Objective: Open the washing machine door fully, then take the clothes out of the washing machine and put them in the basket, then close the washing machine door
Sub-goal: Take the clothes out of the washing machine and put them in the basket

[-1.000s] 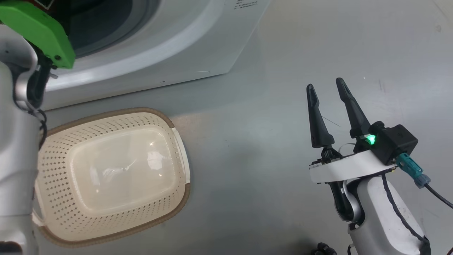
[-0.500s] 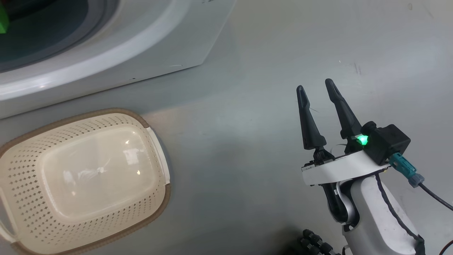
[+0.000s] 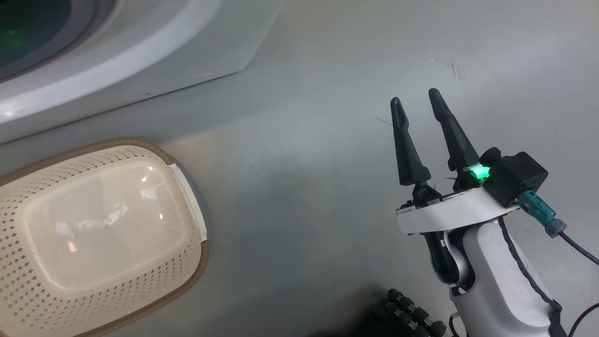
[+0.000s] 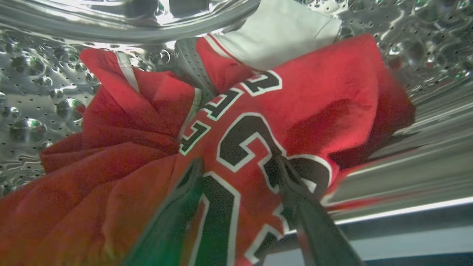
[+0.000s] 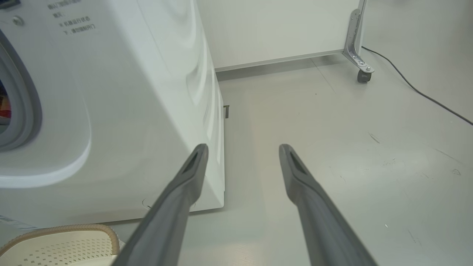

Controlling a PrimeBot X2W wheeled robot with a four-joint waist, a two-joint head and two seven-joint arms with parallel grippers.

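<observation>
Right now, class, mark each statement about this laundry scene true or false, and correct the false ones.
1. The basket stands on the floor beside the washing machine. True.
2. The clothes lie in the basket. False: they lie in the machine's steel drum.
3. The left gripper has its fingers open and aimed at the clothes. True.
4. The right gripper is shut on a garment. False: its fingers are open and hold nothing, above the floor.
</observation>
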